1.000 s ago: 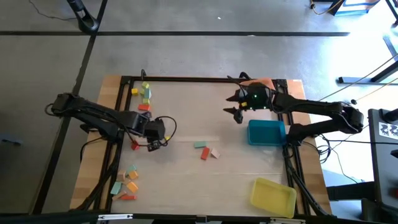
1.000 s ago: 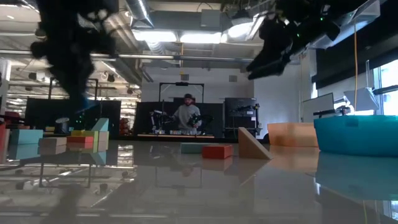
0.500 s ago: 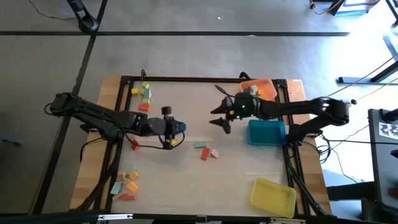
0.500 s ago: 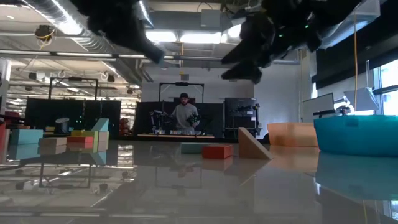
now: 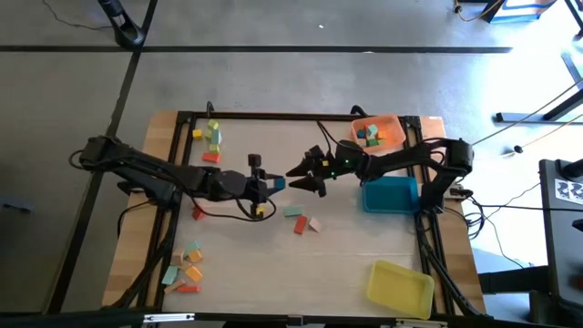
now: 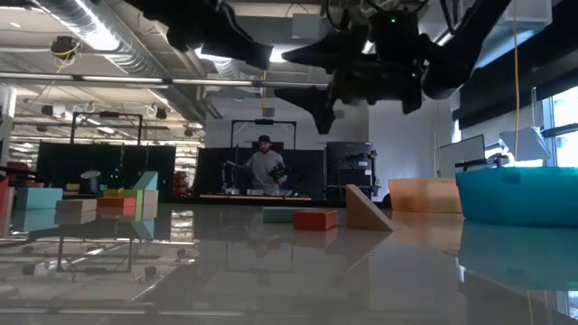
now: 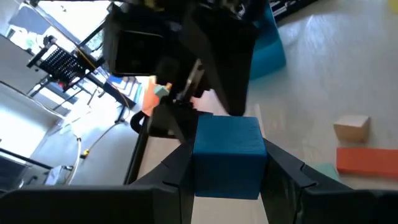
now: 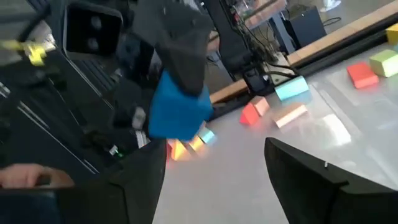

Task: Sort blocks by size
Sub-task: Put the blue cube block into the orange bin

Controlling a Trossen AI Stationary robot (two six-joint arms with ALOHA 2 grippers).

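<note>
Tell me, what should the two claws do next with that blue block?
Probably a handover: the left claw grips the blue block in mid-air, and the right claw faces it, open, just short. The right should ease forward around the block.

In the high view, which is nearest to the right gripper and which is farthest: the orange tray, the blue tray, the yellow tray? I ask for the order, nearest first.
Measured from the right gripper, mid-table, in the high view:
1. Blue tray: to its right, nearest.
2. Orange tray: at the far right corner, only slightly farther; these two are almost too close to call.
3. Yellow tray: near right corner, clearly farthest.
</note>
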